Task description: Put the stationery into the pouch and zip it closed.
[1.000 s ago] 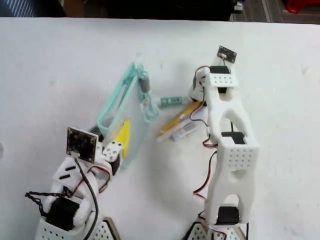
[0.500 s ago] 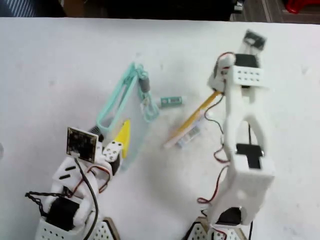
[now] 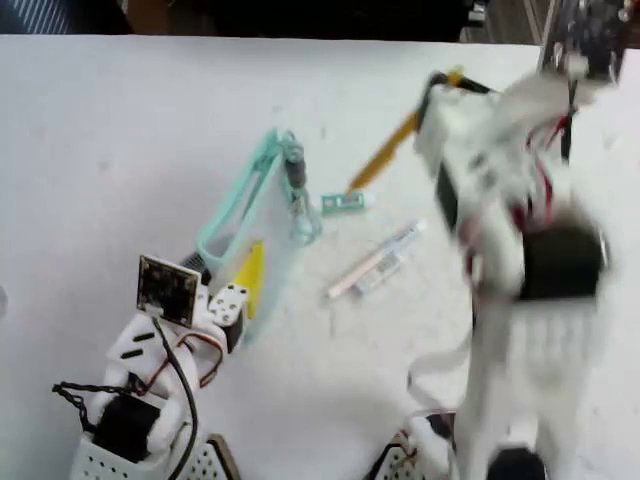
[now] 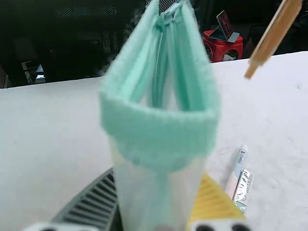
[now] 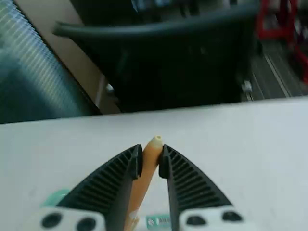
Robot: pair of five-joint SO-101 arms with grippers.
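Note:
A clear pouch (image 3: 262, 224) with a mint-green zipper edge stands open on the table. My left gripper (image 3: 235, 290) is shut on its near end; in the left wrist view the pouch mouth (image 4: 161, 101) gapes just ahead of the fingers. My right gripper (image 3: 440, 95) is lifted at the back right, shut on an orange pencil (image 3: 400, 135) that slants down toward the table. The right wrist view has the pencil (image 5: 150, 156) pinched between the black fingers. A white pen (image 3: 372, 262) and a labelled pen lie together beside the pouch. A small mint eraser (image 3: 343, 202) lies near the zipper pull.
The white table (image 3: 120, 140) spreads wide on the left and behind the pouch. Both arm bases stand at the front edge. Dark chairs and floor lie beyond the far table edge.
My right arm has lifted the orange pencil off the table and carried it up and toward the back right. The two pens stayed on the table. The left arm and pouch kept still.

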